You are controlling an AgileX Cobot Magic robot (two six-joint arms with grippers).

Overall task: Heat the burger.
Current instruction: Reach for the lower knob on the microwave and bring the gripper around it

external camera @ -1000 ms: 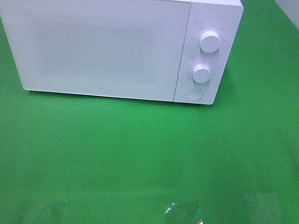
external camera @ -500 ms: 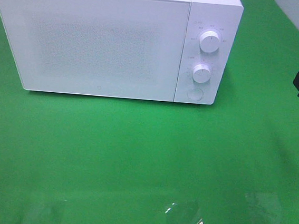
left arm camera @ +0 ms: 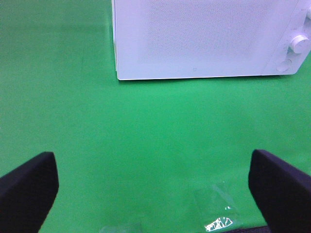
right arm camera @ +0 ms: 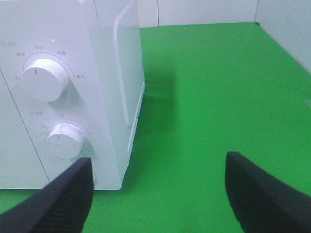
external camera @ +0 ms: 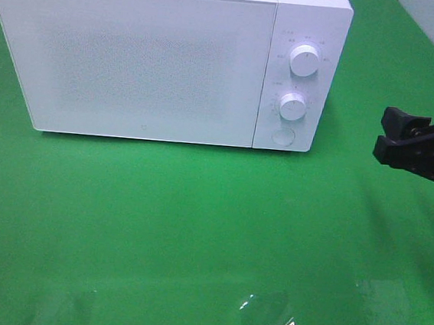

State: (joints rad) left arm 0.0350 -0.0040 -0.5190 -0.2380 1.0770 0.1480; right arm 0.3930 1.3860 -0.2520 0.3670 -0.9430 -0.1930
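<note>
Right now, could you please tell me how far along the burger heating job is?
Nothing looks done: the door of the microwave is shut and no burger shows. In hand: the right hand, open and empty, sits right of the knobs; the left hand hovers open over the green cloth. Left: probably opening the door, unless the burger is already inside.

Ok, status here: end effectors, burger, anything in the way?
Left end effector open, empty. Right end effector open, empty, beside microwave. Burger not in view. Microwave door shut.
</note>
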